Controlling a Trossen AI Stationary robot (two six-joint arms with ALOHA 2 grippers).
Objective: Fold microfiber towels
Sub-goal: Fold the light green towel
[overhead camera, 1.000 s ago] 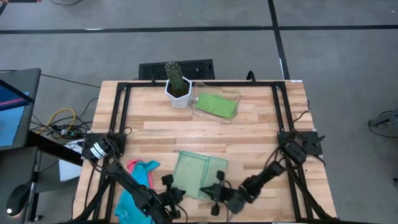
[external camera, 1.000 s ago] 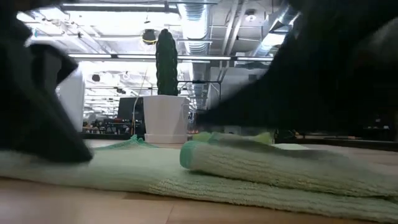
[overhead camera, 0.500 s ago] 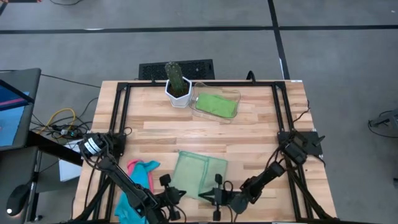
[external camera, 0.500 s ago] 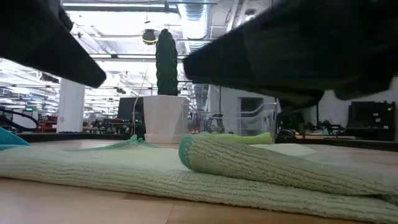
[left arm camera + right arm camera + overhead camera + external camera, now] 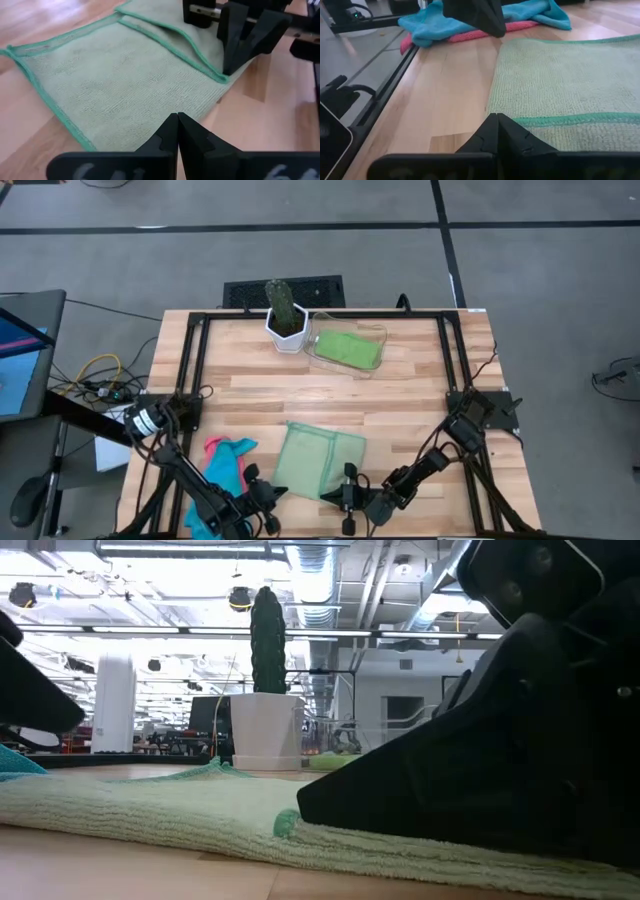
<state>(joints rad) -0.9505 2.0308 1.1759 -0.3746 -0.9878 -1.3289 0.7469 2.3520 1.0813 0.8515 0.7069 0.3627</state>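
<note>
Work towel: the light green square microfiber towel (image 5: pixel 318 462) lay flat at the table's near edge, its whole right side doubled over.
Right gripper: the right gripper (image 5: pixel 496 129) sat low at that near hem, fingers pressed together, nothing visibly between them.
Left gripper: the left gripper (image 5: pixel 177 131) hung just beside the towel's near-left edge, likewise closed and empty.
Waiting towels: turquoise blue cloth (image 5: pixel 215 480) over hot pink cloth (image 5: pixel 485 34), left of the work towel.
Finished towel: green cloth in the clear plastic tray (image 5: pixel 372 335), far side.
Technique: likely best to part the fingers, pinch one layer at the corners, and lift both corners evenly so hems align.
</note>
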